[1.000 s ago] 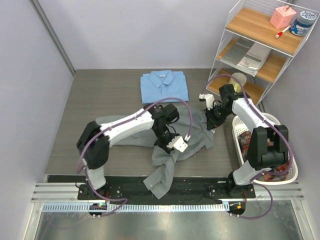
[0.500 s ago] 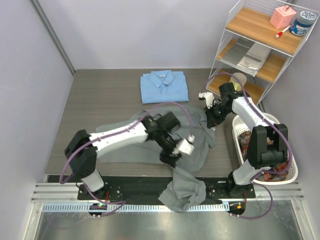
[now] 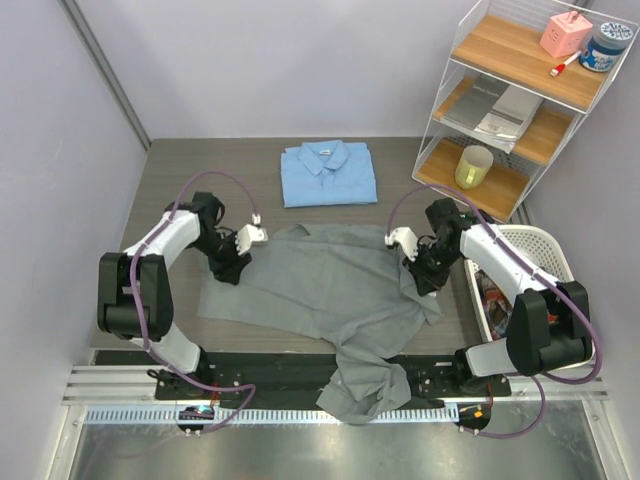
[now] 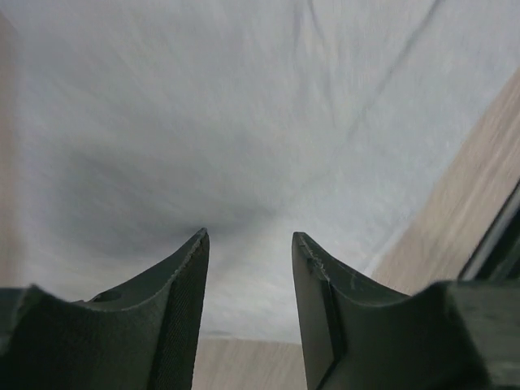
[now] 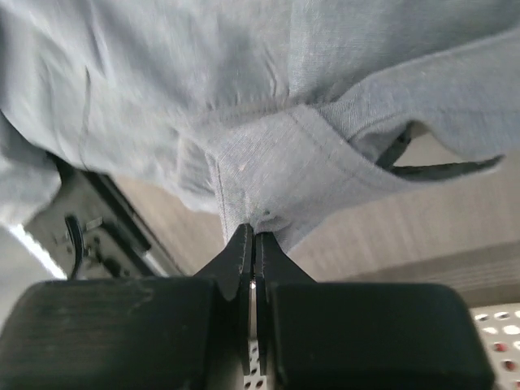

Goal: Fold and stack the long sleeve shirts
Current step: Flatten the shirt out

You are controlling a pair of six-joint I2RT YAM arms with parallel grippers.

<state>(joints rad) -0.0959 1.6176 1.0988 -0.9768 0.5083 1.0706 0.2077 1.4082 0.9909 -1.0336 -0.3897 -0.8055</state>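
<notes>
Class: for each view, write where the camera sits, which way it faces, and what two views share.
Top external: above and behind, looking down on both arms, the grey shirt and the light blue shirt.
Left wrist: on the left arm, facing the grey shirt past its open left claw.
Right wrist: on the right arm; right claw shut on the shirt's edge.
Shared: the grey shirt.

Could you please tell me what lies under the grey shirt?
Only the table shows around the grey shirt; one end drapes over the near edge. Anything beneath it is covered.
</notes>
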